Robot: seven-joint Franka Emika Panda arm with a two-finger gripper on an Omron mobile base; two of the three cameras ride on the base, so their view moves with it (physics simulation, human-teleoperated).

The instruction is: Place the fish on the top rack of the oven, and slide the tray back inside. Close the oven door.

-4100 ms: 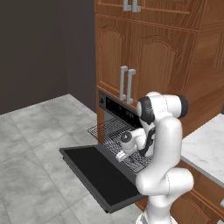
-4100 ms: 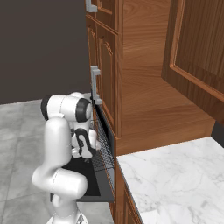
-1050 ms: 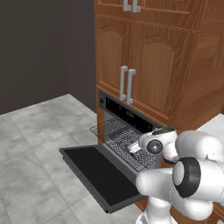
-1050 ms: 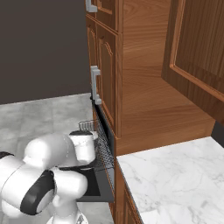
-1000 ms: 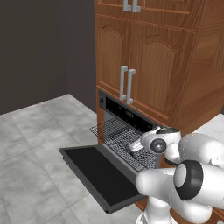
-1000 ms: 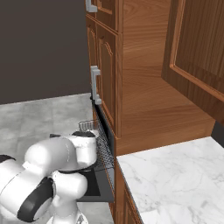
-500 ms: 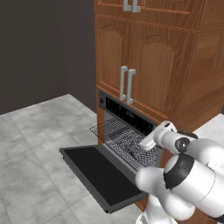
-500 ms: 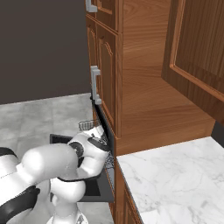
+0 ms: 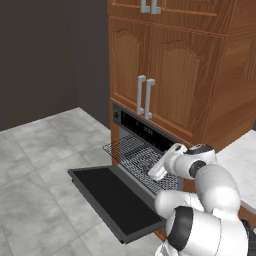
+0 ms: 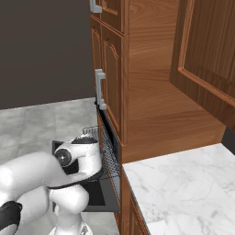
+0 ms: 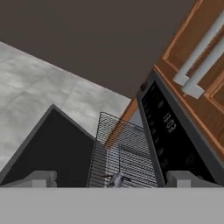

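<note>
Arm swung right, one fish (image 11: 116, 180), two racks (image 9: 142, 157)

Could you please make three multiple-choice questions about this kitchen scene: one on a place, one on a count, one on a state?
1. Where is the top rack?
A. pulled out over the oven door
B. on the floor
C. on the white counter

2. How many steel handles are on the cabinet doors just above the oven?
A. one
B. two
C. four

3. The oven door is:
A. shut
B. open, lying flat
C. removed

Answers: 1 A, the grid juts out above the door. 2 B, a pair of handles. 3 B, it is folded down.
</note>
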